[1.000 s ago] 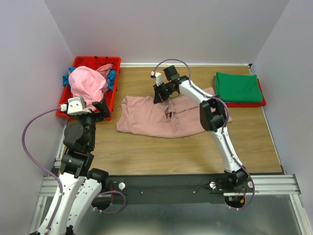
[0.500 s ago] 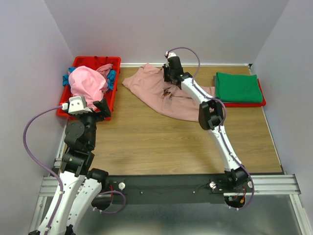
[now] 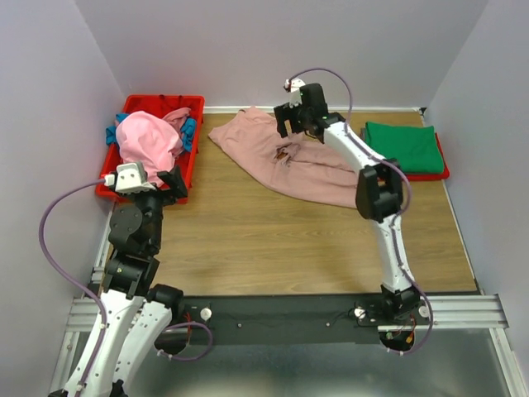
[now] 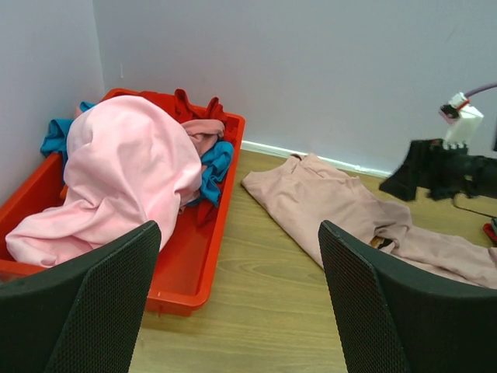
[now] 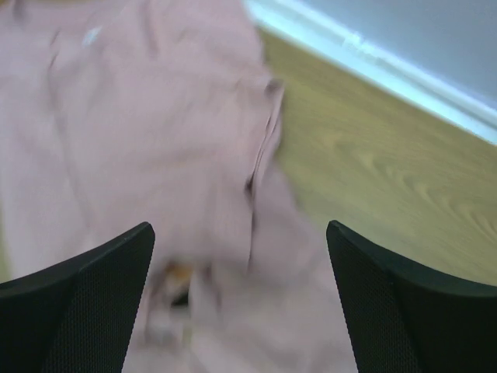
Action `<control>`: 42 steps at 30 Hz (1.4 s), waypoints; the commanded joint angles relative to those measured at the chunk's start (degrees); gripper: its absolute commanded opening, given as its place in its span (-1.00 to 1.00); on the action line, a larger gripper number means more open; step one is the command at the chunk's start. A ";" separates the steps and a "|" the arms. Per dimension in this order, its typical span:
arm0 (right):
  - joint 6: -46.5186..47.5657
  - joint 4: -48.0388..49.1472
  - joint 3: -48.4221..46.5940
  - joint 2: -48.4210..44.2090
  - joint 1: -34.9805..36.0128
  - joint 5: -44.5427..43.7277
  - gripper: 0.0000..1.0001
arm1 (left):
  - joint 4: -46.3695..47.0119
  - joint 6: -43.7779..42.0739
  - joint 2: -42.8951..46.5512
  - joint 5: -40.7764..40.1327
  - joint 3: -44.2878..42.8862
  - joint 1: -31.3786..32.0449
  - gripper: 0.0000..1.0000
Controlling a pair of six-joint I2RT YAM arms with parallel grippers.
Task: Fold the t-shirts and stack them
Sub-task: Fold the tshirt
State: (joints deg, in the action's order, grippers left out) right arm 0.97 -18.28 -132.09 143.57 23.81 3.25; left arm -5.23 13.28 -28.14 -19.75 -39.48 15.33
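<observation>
A large dusty-pink t-shirt (image 3: 281,161) lies crumpled across the back of the wooden table, running from the rear wall toward the right; it also shows in the left wrist view (image 4: 334,206) and fills the blurred right wrist view (image 5: 155,140). My right gripper (image 3: 291,122) hovers open over its far end, nothing between the jaws. A brighter pink t-shirt (image 3: 147,141) heaps over blue and red ones in the red bin (image 3: 183,178). A folded green t-shirt (image 3: 403,147) lies at the back right. My left gripper (image 3: 169,184) stands open beside the bin's front.
The green shirt rests on a red tray (image 3: 443,172) against the right wall. Grey walls close in the table on three sides. A white baseboard (image 5: 373,58) runs along the rear wall just beyond the dusty-pink shirt.
My right gripper dragged the dusty-pink shirt from the table's middle toward the rear wall, then opened and let it go. The left arm has not moved.
</observation>
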 commanded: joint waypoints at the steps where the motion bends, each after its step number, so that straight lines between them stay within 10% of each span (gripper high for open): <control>1: 21.40 -4.38 18.58 -20.31 0.09 15.63 1.00 | 1.98 -0.53 1.59 1.99 0.55 -0.30 0.79; 6: 41.80 -10.36 49.58 -43.32 0.01 12.88 0.99 | 2.69 -0.62 3.09 3.92 0.72 -0.30 0.80; 13: 40.34 -12.39 68.88 -52.42 -0.35 -1.30 0.99 | 3.30 -0.62 3.88 6.04 0.81 -0.30 0.80; 30: 35.15 -7.03 73.73 -44.25 -0.35 -13.44 0.57 | 3.30 -0.45 5.11 8.06 0.99 -0.30 0.80; 42: 34.27 -6.85 71.89 -38.28 -0.35 -11.24 -0.46 | 3.56 -0.53 4.94 8.50 0.90 -0.30 0.80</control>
State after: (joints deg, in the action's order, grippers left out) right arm 36.21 -24.67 -60.36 101.47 23.77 -9.58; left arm -2.79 13.13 -23.73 -12.60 -38.87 15.33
